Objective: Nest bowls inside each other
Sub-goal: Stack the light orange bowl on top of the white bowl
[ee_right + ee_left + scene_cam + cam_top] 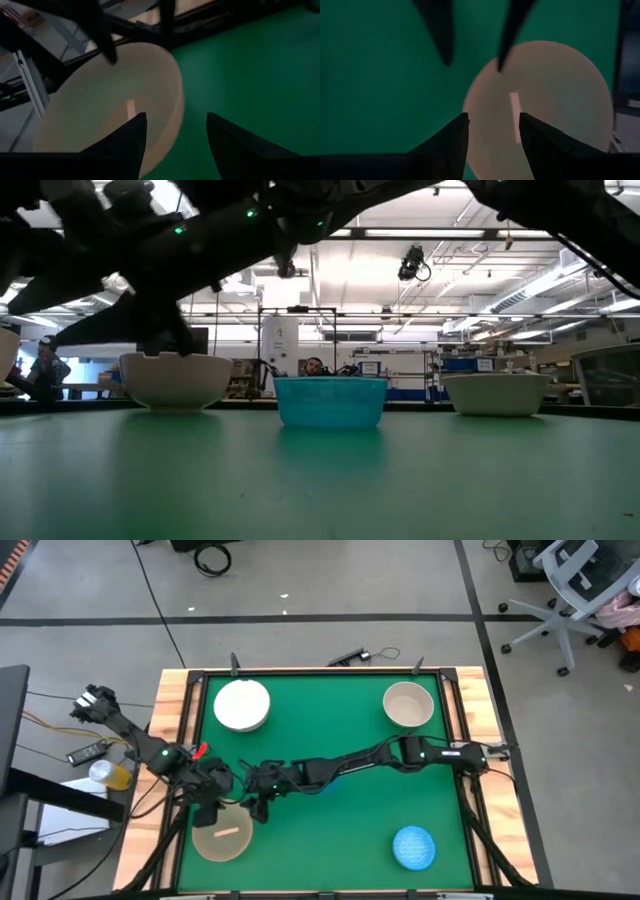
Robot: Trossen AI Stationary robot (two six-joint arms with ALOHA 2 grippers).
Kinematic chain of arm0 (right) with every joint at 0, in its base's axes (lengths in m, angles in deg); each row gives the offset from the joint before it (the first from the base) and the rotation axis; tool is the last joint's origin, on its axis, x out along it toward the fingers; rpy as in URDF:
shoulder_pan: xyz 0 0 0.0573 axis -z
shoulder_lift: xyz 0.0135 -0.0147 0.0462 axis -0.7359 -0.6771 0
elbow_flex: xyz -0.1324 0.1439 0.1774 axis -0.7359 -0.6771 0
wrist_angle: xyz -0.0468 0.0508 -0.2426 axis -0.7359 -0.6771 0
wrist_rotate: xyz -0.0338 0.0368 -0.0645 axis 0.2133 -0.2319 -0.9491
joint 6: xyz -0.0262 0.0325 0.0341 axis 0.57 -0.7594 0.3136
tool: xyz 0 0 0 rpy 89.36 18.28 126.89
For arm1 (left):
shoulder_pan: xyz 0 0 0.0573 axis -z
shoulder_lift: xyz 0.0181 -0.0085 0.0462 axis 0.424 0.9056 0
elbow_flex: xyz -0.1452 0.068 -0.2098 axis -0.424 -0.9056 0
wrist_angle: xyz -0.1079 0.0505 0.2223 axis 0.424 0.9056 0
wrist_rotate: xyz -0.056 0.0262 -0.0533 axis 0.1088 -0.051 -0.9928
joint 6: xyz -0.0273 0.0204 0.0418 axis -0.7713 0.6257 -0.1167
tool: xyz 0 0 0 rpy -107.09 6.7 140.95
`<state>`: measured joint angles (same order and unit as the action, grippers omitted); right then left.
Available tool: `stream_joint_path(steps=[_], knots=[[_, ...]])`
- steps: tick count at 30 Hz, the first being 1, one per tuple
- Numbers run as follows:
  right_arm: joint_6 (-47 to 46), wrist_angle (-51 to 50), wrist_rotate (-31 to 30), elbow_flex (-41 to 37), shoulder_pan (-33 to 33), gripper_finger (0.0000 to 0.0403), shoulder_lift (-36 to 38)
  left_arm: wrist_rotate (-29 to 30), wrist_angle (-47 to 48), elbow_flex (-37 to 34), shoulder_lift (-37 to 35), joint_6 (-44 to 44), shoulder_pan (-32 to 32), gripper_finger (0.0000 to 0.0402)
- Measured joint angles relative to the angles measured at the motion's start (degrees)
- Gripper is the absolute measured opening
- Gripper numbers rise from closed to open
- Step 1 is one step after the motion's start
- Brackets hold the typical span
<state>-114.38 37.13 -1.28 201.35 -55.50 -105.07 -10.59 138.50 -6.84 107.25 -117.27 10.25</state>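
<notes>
The peach-tan bowl (222,833) stands on the green table near its front left corner. It also fills the left wrist view (545,100) and the right wrist view (110,100). Both grippers hang over its far rim. My left gripper (208,802) (492,127) is open, and so is my right gripper (262,806) (175,127), whose arm reaches across from the right. Neither has anything between its fingers. The white bowl (242,705) stands at the far left, the cream-beige bowl (408,705) at the far right and the light blue speckled bowl (413,847) at the near right.
A raised black frame (170,730) borders the green table. The two arms crowd the left half of the table, and my right arm (350,762) stretches across its middle. Bare green surface lies between the peach-tan bowl and the light blue bowl.
</notes>
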Motion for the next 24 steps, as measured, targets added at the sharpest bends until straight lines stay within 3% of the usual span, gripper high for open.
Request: stream_joint_path(steps=[9,13,18,24], knots=[[3.18,-4.44,1.18,1.75,-0.09,0.021,-2.64,5.24,1.14,0.55,0.09,0.02,0.0,0.0176],[6.53,-7.37,-1.57,1.71,-0.39,0.0196,-2.64,6.58,1.11,0.55,0.09,0.02,-0.01,0.0176],[8.0,-8.23,-1.55,1.73,-0.44,0.0132,-2.62,8.42,1.12,0.55,0.09,0.02,-0.01,0.0176],[11.2,-9.2,-1.27,1.73,0.29,0.0017,-1.9,11.57,1.78,0.55,0.09,-0.33,-0.26,0.0176]])
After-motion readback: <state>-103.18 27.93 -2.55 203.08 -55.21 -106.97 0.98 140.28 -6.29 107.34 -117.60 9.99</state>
